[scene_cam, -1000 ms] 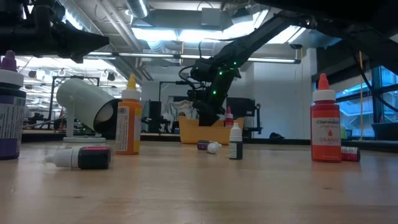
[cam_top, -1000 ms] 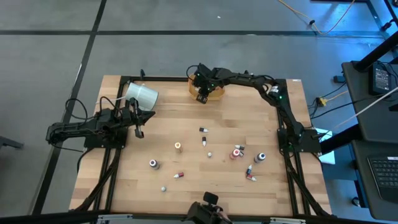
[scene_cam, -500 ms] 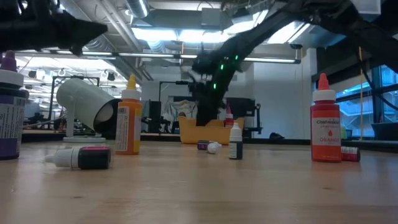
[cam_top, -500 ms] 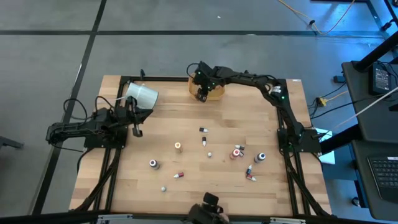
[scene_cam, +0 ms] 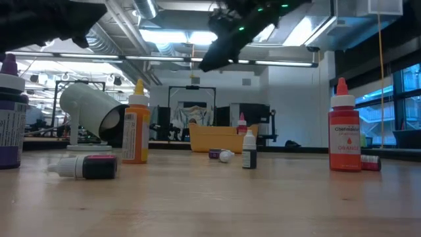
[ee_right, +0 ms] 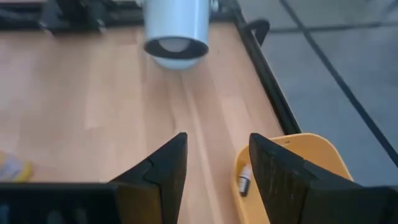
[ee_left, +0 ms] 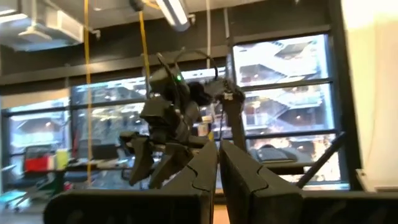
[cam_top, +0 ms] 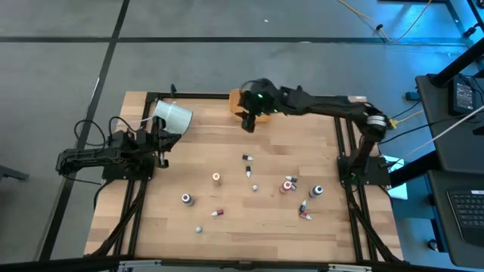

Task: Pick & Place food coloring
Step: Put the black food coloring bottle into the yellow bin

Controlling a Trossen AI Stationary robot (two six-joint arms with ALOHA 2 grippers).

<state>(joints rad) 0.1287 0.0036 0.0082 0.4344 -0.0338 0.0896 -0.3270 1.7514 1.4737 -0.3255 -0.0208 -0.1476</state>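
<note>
High view: showing the table (cam_top: 151, 227) from straight above, with small bottles (cam_top: 247, 159) lying scattered over its middle and near half, some close together. Pointing various ways: several lying on their sides, one orange-capped bottle (cam_top: 216, 178) seeming to stand upright; exact long axes being too small to tell. Right gripper (cam_top: 248, 123) hanging just beside the orange bin (cam_top: 236, 99) at the far edge, carrying nothing visible. Left gripper (cam_top: 162, 153) waiting at the left side, near the white cup (cam_top: 172, 115) lying tipped over.

Low view: looking level across the wood. Standing upright with tips up: a red bottle (scene_cam: 344, 127) at right, an orange bottle (scene_cam: 135, 126) at left, a small dark bottle (scene_cam: 248, 150) near the middle. Lying flat with long axis across the picture: a dark vial (scene_cam: 85, 166) with its white tip pointing left. Purple bottle (scene_cam: 11, 115) being cut off by the left edge. Bin standing far behind, its contents mostly hidden by its wall.

Left wrist view: fingers (ee_left: 199, 177) pressing together, pinching nothing; other arm showing dimly against the windows.

Right wrist view: fingers (ee_right: 161, 171) standing spread apart, empty, over the bin's rim (ee_right: 292, 142); one small vial (ee_right: 243, 181) lying inside, partly hidden, long axis running roughly along the fingers.
</note>
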